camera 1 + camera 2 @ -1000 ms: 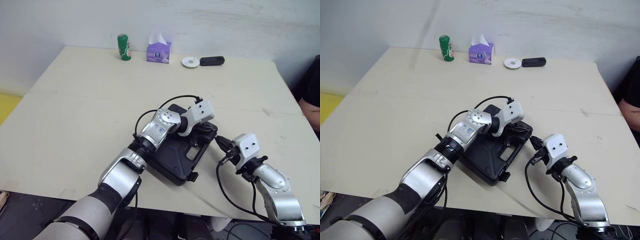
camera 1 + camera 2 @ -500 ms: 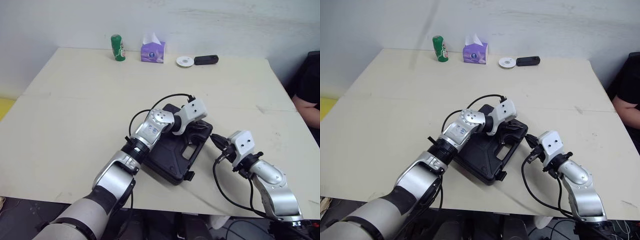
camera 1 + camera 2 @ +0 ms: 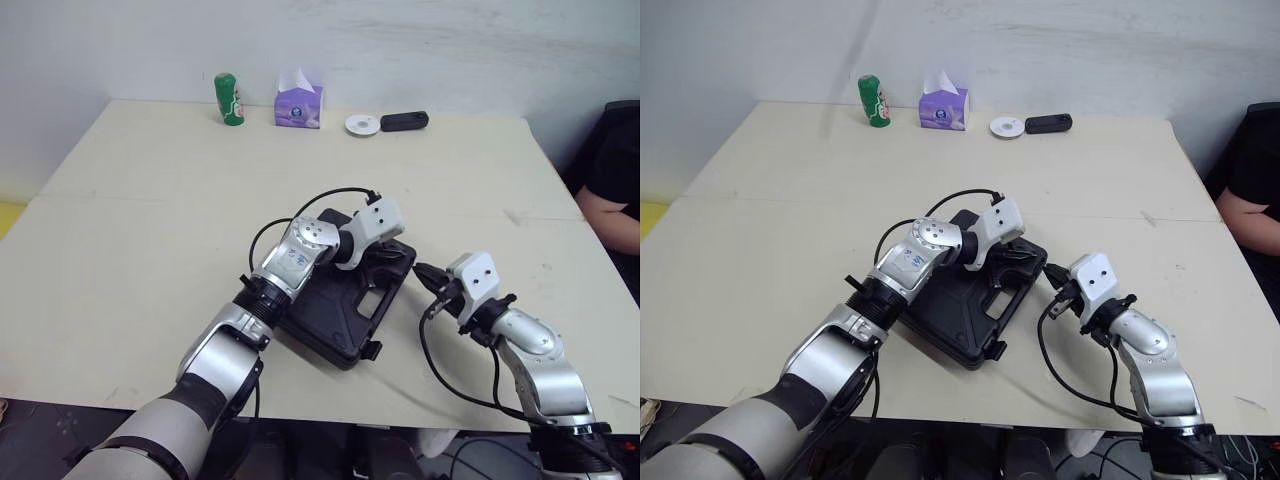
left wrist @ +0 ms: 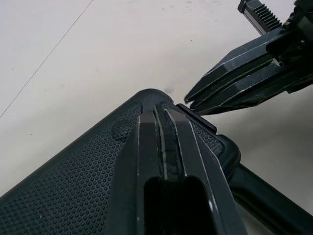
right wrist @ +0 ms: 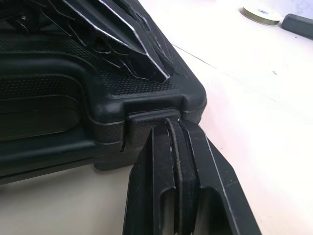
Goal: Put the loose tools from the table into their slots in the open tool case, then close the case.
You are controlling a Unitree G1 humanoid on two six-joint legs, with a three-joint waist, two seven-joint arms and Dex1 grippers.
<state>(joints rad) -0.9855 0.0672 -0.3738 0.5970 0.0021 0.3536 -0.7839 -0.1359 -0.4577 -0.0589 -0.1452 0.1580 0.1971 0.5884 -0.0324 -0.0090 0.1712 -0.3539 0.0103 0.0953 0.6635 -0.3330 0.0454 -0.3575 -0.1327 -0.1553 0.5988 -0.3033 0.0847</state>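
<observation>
The black plastic tool case (image 3: 345, 310) lies near the front edge of the pale beige table (image 3: 150, 220), lid down, turned at an angle to that edge. No loose tools show on the tabletop around it.

My left gripper (image 4: 164, 110) rests on top of the case near the corner facing my right arm. Its two black fingers (image 4: 146, 147) are pressed together with only a hairline seam between them, and they hold nothing. They lie flat on the pebbled lid, with the tips reaching just short of the rounded corner.

My right gripper (image 5: 171, 122) comes in from the table side of that same corner. Its fingers (image 5: 156, 161) are also closed against each other and empty. The joined tips touch the small black latch tab (image 5: 149, 117) on the case's side wall, just under the lid's edge. The two grippers' tips sit very near each other at this corner, one above the lid and one against the side.

Along the far edge of the table, well apart from the case, stand a green can (image 3: 228, 98) and a purple tissue box (image 3: 299, 105). Further along that edge are a white round tape roll (image 3: 361, 124) and a black oblong device (image 3: 403, 121). A person's dark sleeve (image 3: 610, 200) shows at the table's right side.
</observation>
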